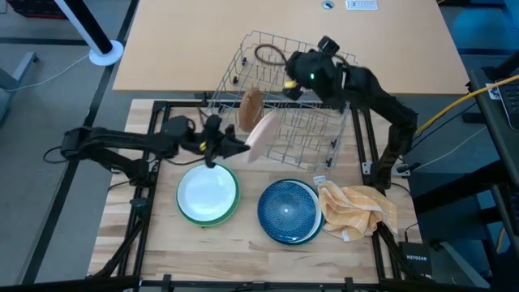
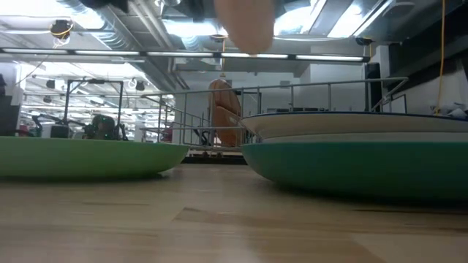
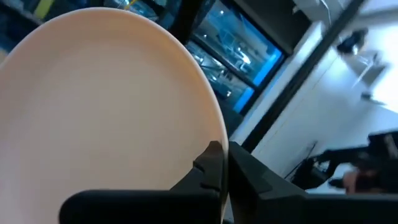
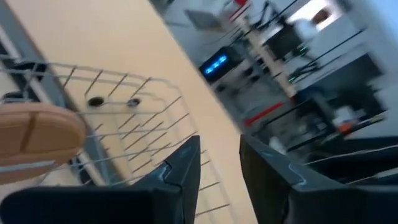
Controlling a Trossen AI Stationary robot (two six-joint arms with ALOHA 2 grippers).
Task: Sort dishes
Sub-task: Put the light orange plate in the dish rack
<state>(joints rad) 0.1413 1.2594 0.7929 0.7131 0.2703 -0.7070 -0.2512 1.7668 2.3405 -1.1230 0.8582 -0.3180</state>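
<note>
My left gripper [image 1: 242,148] is shut on a small tan plate [image 1: 261,134], which it holds in the air at the near left corner of the grey wire rack [image 1: 320,138]. A brown plate [image 1: 251,107] stands on its edge inside the rack. My right gripper [image 4: 221,168] is open and holds nothing; it hovers over the rack's far part [image 1: 290,83]. On the table near the front, a white plate [image 1: 207,191] lies in a green plate [image 1: 231,212], and a blue plate [image 1: 285,209] tops a second stack. My left gripper pinches the tan plate's rim [image 3: 214,134] between its two fingers, one on each face. The fingers come roughly level from the table's left side. The plate is lifted clear of the table and rack and stands tilted on edge [image 2: 245,25].
A crumpled yellow checked cloth [image 1: 357,209] lies right of the blue stack. In the low view the teal plate [image 2: 358,169] carries lighter plates, and the green plate [image 2: 80,157] sits to its left. A dark cable loop on my right arm is held above the rack.
</note>
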